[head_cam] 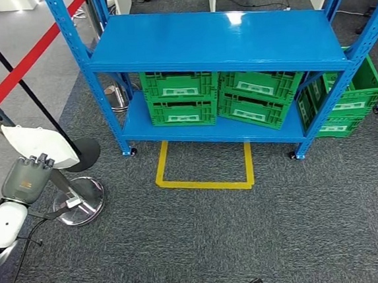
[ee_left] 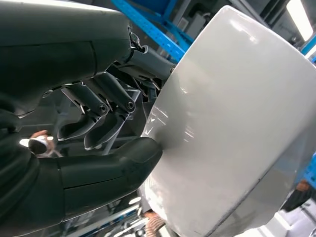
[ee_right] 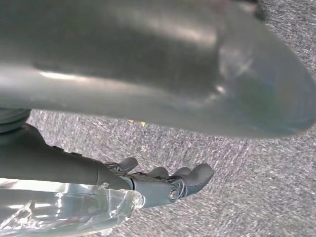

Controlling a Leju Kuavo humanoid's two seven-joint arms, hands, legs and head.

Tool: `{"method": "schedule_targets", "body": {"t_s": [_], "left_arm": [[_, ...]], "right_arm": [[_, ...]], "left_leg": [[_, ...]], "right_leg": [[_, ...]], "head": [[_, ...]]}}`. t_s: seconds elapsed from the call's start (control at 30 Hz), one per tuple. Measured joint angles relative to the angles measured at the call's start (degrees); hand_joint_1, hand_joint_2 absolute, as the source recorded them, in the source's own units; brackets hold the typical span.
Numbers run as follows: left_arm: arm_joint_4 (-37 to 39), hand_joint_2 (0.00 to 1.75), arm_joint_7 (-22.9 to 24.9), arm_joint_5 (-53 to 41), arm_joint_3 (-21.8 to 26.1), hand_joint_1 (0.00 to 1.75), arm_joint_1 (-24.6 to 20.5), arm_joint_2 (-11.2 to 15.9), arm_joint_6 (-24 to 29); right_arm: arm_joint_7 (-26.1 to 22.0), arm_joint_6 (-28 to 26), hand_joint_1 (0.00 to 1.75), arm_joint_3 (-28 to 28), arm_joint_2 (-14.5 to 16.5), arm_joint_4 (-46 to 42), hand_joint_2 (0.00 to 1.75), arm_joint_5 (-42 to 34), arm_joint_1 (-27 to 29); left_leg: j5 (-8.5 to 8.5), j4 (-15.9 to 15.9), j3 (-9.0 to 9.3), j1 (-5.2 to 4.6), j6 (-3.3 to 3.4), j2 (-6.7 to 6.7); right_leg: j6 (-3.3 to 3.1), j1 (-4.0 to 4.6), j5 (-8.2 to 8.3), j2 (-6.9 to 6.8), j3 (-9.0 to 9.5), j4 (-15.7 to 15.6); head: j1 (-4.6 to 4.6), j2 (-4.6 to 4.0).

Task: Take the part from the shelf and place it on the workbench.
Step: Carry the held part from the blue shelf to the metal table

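Now I am carrying the white part [head_cam: 40, 145] in my left hand [head_cam: 28, 177], away from the blue shelf [head_cam: 213, 43].
I am pinching its edge between thumb and fingers, so I am judging that a level wrist and slow turn toward the workbench will matter most; the shell is smooth, glossy, curved, and looks likely to slip. My right hand [ee_right: 169, 180] is hanging over the carpet, fingers loosely extended, holding nothing.

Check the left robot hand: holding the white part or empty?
Holding it. The left robot hand has its thumb pressed against the white part; in the head view the part sits at that hand, off the shelf.
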Motion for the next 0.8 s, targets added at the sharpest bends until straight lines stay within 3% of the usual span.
{"method": "schedule_targets", "body": {"t_s": [0.03,0.1,0.13,0.2,0.23,0.27,0.33,0.4,0.43,0.47,0.5,0.57,0.6,0.63,0.7,0.73,0.8], "left_arm": [[-0.02,1.75,0.00,0.00,0.02,1.75,0.00,0.00,0.01],[-0.11,1.75,0.01,0.00,0.11,1.75,-0.07,0.03,0.04],[-0.17,1.75,0.02,0.00,0.15,1.75,-0.07,0.06,0.09],[-0.24,1.75,0.02,0.00,0.15,1.75,0.07,0.22,0.17],[-0.24,1.75,0.02,0.00,0.15,1.75,0.21,0.37,0.20],[-0.24,1.75,0.02,0.00,0.15,1.75,0.32,0.50,0.22],[-0.23,1.75,0.03,0.00,0.13,1.75,0.44,0.51,0.27],[-0.22,1.75,0.03,0.00,0.08,1.75,0.57,0.31,0.29],[-0.22,1.75,0.03,0.00,0.05,1.75,0.68,0.24,0.30],[-0.22,1.75,0.03,0.00,0.05,1.75,0.76,0.21,0.30],[-0.22,1.75,0.03,0.00,0.07,1.75,0.81,0.21,0.31],[-0.22,1.75,0.03,0.00,0.15,1.75,0.67,0.18,0.31],[-0.23,1.75,0.04,0.00,0.19,1.75,0.57,0.12,0.34],[-0.24,1.75,0.04,0.00,0.20,1.75,0.55,0.07,0.37],[-0.23,1.75,0.04,0.00,0.19,1.75,0.77,0.06,0.42],[-0.22,1.75,0.03,0.00,0.19,1.75,0.90,0.13,0.42],[-0.22,1.75,0.02,0.00,0.21,1.75,0.85,0.19,0.42]], "right_arm": [[-0.03,-0.03,0.00,0.00,0.00,-0.01,0.00,0.00,-0.06],[-0.11,-0.12,0.00,-0.02,0.03,-0.01,0.00,0.00,-0.10],[-0.13,-0.15,0.00,-0.03,0.05,-0.01,0.00,-0.01,-0.13],[-0.14,-0.17,0.00,-0.05,0.08,-0.01,0.00,-0.03,-0.13],[-0.14,-0.17,0.00,-0.05,0.08,-0.01,0.00,-0.04,-0.14],[-0.14,-0.19,0.00,-0.07,0.09,-0.01,0.00,-0.05,-0.13],[-0.14,-0.21,0.00,-0.08,0.09,-0.02,0.00,-0.07,-0.04],[-0.14,-0.22,0.00,-0.10,0.08,-0.02,0.00,-0.07,0.11],[-0.14,-0.23,0.00,-0.11,0.08,-0.02,0.00,-0.07,0.14],[-0.14,-0.24,0.00,-0.13,0.08,-0.02,0.00,-0.06,0.14],[-0.14,-0.23,0.00,-0.14,0.08,-0.03,0.00,-0.05,0.12],[-0.16,-0.23,0.00,-0.19,0.08,-0.05,0.00,-0.05,0.04],[-0.18,-0.23,0.00,-0.24,0.07,-0.07,0.00,-0.07,0.01],[-0.20,-0.23,0.00,-0.30,0.07,-0.07,0.00,-0.08,-0.02],[-0.22,-0.21,0.00,-0.40,0.07,-0.10,0.00,-0.12,-0.07],[-0.25,-0.19,0.00,-0.42,0.07,-0.13,0.00,-0.12,-0.11],[-0.29,-0.13,0.00,-0.44,0.07,-0.19,0.00,-0.11,-0.16]], "left_leg": [[0.17,0.27,-0.32,0.12,-0.32,-0.53],[0.48,0.81,-0.87,0.11,-1.02,-1.51],[0.71,0.85,-1.01,0.08,-1.35,-1.94],[1.34,0.58,-1.18,0.19,-1.98,-2.77],[1.13,0.83,-1.44,0.18,-2.24,-2.49],[0.13,2.06,-2.08,0.15,-2.47,-1.71],[-4.01,8.24,-4.65,0.00,-2.75,0.60],[-7.75,15.85,-7.41,0.09,-2.94,1.60],[-8.30,17.57,-7.72,0.15,-2.98,1.76],[-7.91,17.16,-6.95,0.22,-2.98,1.92],[-6.77,14.65,-5.06,0.26,-2.97,2.35],[-4.64,7.33,-0.18,0.04,-2.91,4.89],[-4.24,4.73,1.41,-0.10,-2.62,5.96],[-4.30,3.36,2.13,-0.25,-2.30,6.53],[-4.51,3.00,2.02,-0.30,-1.34,5.40],[-4.49,2.94,1.97,-0.23,-1.01,4.73],[-4.36,2.84,1.96,-0.06,-0.31,3.44]], "right_leg": [[0.06,-0.16,1.05,1.02,2.39,-3.84],[-0.52,-0.35,2.28,2.56,5.47,-8.92],[-0.98,-0.26,2.30,2.74,5.85,-9.39],[-2.03,-0.14,2.77,1.60,5.99,-9.20],[-2.48,-0.17,3.04,1.05,5.99,-9.19],[-2.91,-0.23,3.34,0.46,5.88,-9.25],[-3.45,-0.20,3.77,-0.79,5.52,-9.33],[-3.57,-0.11,3.90,-2.18,5.18,-9.32],[-3.55,-0.10,3.93,-2.90,5.06,-9.32],[-3.51,-0.11,3.93,-3.64,4.98,-9.32],[-3.42,-0.14,3.90,-4.36,4.97,-9.31],[-2.88,0.12,3.66,-5.65,5.09,-9.21],[-2.51,0.36,3.51,-6.24,5.17,-9.19],[-2.14,0.63,3.36,-6.84,5.30,-9.22],[-1.54,0.80,3.14,-8.04,5.71,-9.52],[-1.20,0.70,2.81,-7.56,5.76,-9.40],[-0.73,0.45,0.68,-4.49,4.57,-6.43]], "head": [[-0.01,0.00],[-0.19,0.00],[-0.31,0.00],[-0.53,0.00],[-0.56,0.00],[-0.74,0.00],[-1.07,0.00],[-1.16,0.00],[-1.19,0.00],[-1.17,0.00],[-1.19,0.00],[-1.29,0.00],[-1.31,0.00],[-1.34,0.00],[-1.28,0.00],[-1.26,0.00],[-1.05,0.00]]}}
